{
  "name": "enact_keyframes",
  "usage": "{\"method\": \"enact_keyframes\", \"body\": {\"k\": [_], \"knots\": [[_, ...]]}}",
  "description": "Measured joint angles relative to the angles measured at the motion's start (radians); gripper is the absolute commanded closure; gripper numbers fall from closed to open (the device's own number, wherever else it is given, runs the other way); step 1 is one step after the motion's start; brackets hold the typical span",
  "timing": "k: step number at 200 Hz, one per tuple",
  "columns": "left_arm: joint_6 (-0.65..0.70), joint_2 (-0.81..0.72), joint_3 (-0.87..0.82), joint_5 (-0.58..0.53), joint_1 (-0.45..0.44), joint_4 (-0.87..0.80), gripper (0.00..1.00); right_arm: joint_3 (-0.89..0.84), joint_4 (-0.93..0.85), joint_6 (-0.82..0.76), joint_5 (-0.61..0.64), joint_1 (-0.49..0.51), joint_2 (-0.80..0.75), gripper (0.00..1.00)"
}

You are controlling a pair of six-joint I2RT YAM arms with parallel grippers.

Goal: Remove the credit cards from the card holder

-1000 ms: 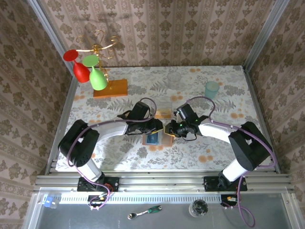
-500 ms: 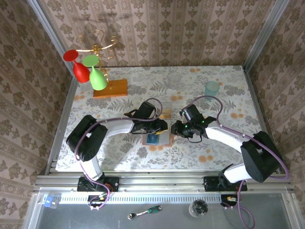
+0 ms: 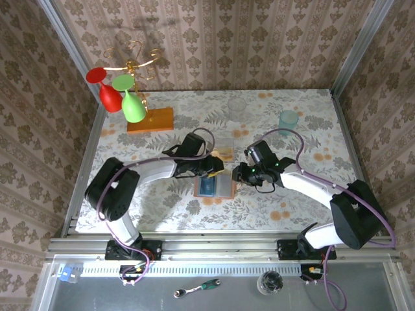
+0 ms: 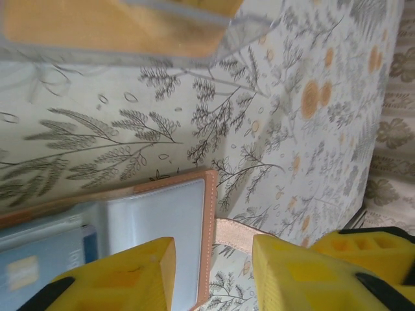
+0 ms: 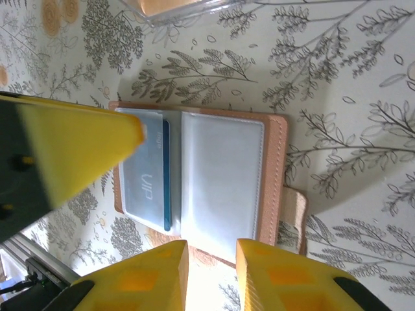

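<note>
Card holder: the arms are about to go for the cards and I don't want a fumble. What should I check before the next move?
1. The holder lies open, flat on the table: ok.
2. A blue card shows in its pocket: ok.
3. The left gripper is open and empty: ok.
4. The right gripper is open and empty: ok.
5. The holder is pinned against sliding: no.
6. The clear box stands apart from the holder: ok.
</note>
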Motion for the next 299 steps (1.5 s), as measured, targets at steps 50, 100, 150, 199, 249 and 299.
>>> {"method": "enact_keyframes", "body": {"k": [50, 100, 150, 199, 249, 299], "knots": [[0.042, -0.151, -0.138, -0.002, 0.135, -0.008, 0.63, 0.094, 0.004, 0.005, -0.001, 0.05, 0.096, 0.72], [0.05, -0.16, -0.261, 0.002, 0.184, -0.006, 0.63, 0.153, 0.026, 0.011, -0.016, 0.084, 0.192, 0.72], [0.042, -0.158, -0.303, 0.012, 0.183, 0.051, 0.64, 0.167, 0.055, 0.029, -0.054, 0.092, 0.266, 0.72], [0.014, -0.139, -0.331, 0.017, 0.152, 0.099, 0.65, 0.167, 0.084, 0.035, -0.077, 0.092, 0.292, 0.72], [-0.001, -0.14, -0.332, 0.016, 0.127, 0.109, 0.65, 0.167, 0.1, 0.035, -0.084, 0.092, 0.297, 0.72], [-0.009, -0.14, -0.331, 0.009, 0.117, 0.107, 0.68, 0.167, 0.102, 0.035, -0.095, 0.092, 0.301, 0.72]]}}
